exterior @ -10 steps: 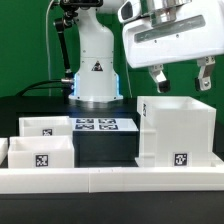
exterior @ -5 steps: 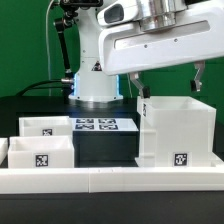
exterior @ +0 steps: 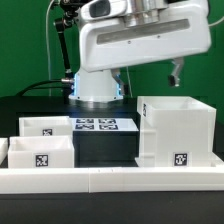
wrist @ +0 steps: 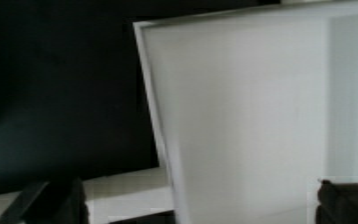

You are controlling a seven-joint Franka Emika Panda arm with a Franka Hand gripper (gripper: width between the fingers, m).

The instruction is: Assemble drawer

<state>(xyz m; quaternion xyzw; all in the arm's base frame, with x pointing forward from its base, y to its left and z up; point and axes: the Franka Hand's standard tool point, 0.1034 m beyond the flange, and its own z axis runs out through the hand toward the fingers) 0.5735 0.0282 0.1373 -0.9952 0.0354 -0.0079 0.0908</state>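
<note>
White and tagged, a small drawer box [exterior: 40, 155] sits at the exterior view's left, with a second box [exterior: 45, 125] behind it. You'll find the marker board [exterior: 97, 125] next, then the tall drawer case [exterior: 178, 130]. Your gripper [exterior: 149, 76] hangs above that case, fingers [wrist: 51, 200] spread wide, gripping nothing. In the wrist view, its white wall lies between them.

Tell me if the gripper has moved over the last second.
Yes. Judged against the tall white box, the gripper has slid toward the exterior view's left. It now sits above the box's left part rather than its middle.
</note>
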